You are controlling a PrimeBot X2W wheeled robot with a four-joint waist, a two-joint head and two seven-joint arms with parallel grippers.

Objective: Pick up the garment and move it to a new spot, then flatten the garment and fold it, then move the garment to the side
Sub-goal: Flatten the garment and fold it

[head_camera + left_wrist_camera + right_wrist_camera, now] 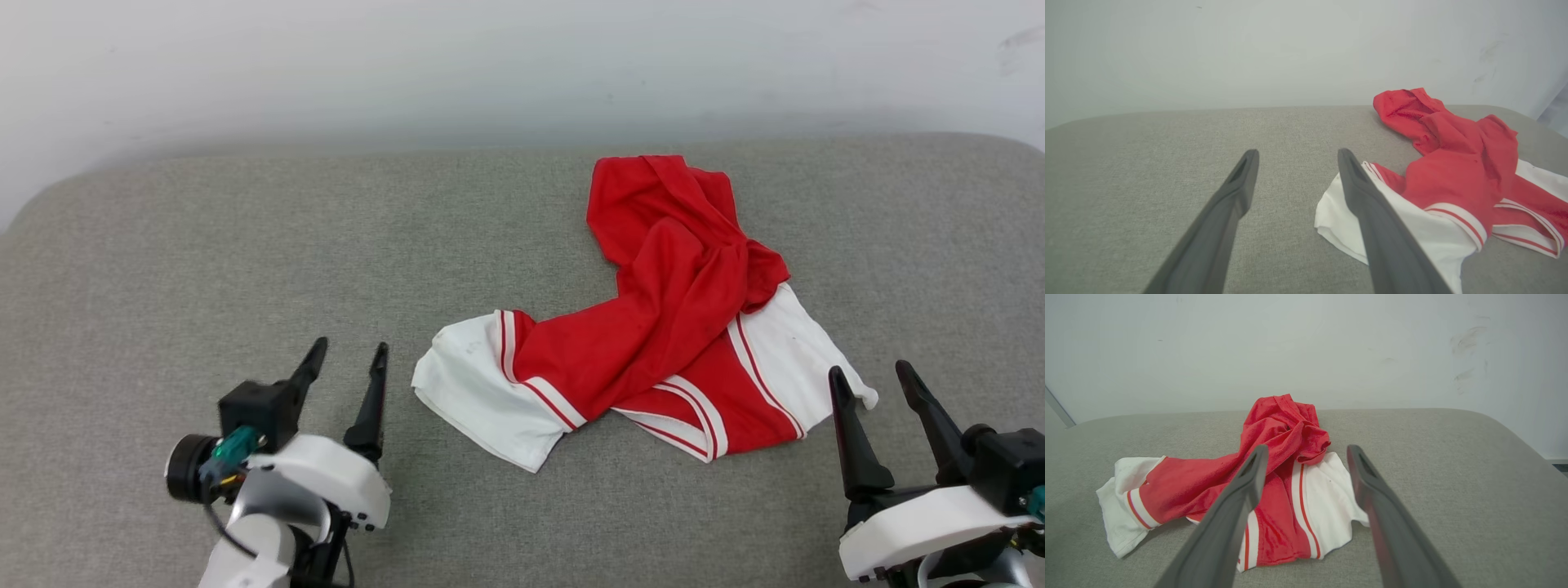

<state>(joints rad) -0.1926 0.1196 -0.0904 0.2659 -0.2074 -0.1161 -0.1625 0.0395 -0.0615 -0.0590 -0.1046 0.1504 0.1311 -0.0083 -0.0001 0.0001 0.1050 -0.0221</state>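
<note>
The garment [661, 327], a red jersey with white sleeves and white stripe trim, lies crumpled right of centre on the grey cushion; its lettering is hidden in the folds. My left gripper [349, 351] stands open at the lower left, a short way left of one white sleeve, touching nothing. In the left wrist view the garment [1453, 175] lies to the right of the open left gripper [1298, 153]. My right gripper [873, 371] is open at the lower right, beside the other white sleeve. In the right wrist view the garment [1274, 465] spreads behind the right gripper [1308, 448].
A grey fabric cushion [204, 269] with rounded corners carries everything. A pale wall [490, 65] runs along its far edge. Bare fabric stretches across the cushion's left half and along the front.
</note>
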